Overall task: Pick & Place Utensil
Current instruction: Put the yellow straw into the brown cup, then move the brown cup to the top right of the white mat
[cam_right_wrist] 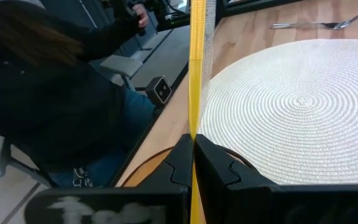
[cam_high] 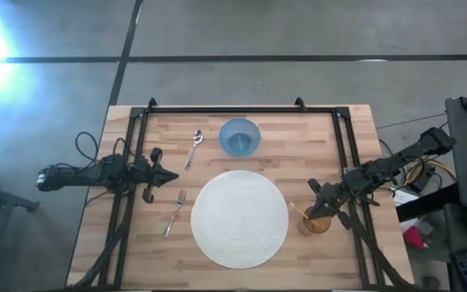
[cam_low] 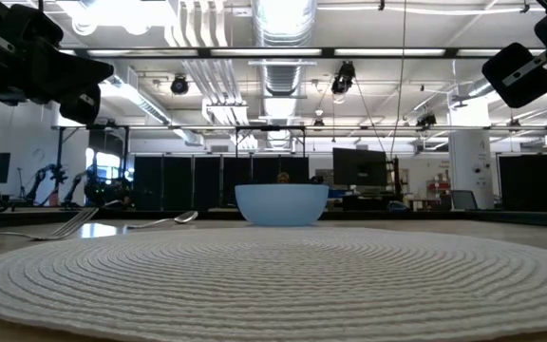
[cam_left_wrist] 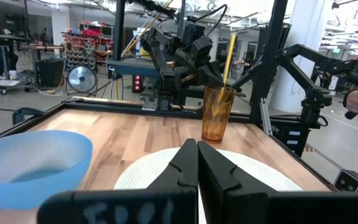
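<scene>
Woven and round, the white placemat (cam_high: 239,218) lies nearest the low camera and fills that view's foreground; from above it sits at the centre of the wooden surface (cam_high: 298,146). At about twelve o'clock from the mat stands the blue bowl (cam_high: 240,136). At about three o'clock, just off the mat's rim, is the amber cup (cam_high: 315,223), largely covered from above by the right gripper (cam_high: 319,203), whose fingers (cam_right_wrist: 210,165) are pressed together on the yellow straw (cam_right_wrist: 197,62) that rises from the cup; the straw's lower end is hidden inside the cup. At nine o'clock the left gripper (cam_high: 169,175) hovers near the surface's edge, its fingers (cam_left_wrist: 219,171) closed on nothing. The fork (cam_high: 174,212) lies just beside the mat at nine o'clock, apart from both grippers, and the spoon (cam_high: 194,148) lies at about eleven o'clock, beside the bowl. In the low view both utensils show only as thin slivers. A person in dark clothing (cam_right_wrist: 48,93) is partly cut off beyond the surface in the right wrist view.
</scene>
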`<state>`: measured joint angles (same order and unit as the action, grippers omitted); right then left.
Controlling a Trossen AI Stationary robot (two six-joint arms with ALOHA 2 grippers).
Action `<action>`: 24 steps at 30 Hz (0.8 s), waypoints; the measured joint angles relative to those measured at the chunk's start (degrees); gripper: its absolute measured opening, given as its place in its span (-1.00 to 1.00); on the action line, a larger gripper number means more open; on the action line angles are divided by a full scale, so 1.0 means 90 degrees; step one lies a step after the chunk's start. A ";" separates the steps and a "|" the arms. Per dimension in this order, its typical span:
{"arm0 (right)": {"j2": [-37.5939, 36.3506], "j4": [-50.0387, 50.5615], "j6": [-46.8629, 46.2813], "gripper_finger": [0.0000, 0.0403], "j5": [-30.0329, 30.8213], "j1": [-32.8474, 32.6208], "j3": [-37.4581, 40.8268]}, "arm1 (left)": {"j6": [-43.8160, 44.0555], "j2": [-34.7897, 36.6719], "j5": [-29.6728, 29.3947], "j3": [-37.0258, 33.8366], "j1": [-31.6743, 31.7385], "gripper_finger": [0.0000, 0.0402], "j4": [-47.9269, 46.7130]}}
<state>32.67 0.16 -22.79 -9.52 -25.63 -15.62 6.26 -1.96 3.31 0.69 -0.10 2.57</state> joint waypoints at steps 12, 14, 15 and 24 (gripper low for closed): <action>0.0005 -0.0007 -0.0396 -0.87 -0.0153 0.0000 0.0000 | 0.0029 -0.0001 0.0000 0.0000 0.0001 -1.00 0.0002; 0.0005 -0.0007 -0.0351 -0.80 -0.0166 0.0000 -0.0002 | 0.0029 0.0000 0.0000 0.0000 0.0001 -1.00 0.0002; 0.0005 -0.0007 -0.0293 -0.76 -0.0166 0.0002 -0.0002 | 0.0029 0.0000 0.0000 0.0000 0.0002 -1.00 0.0002; -0.0005 -0.0002 -0.0050 -0.54 -0.0165 0.0002 -0.0005 | 0.0029 -0.0001 0.0000 0.0000 0.0000 -1.00 0.0000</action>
<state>32.62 0.14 -23.23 -11.00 -25.61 -15.66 6.52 -1.98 3.31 0.69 -0.10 2.57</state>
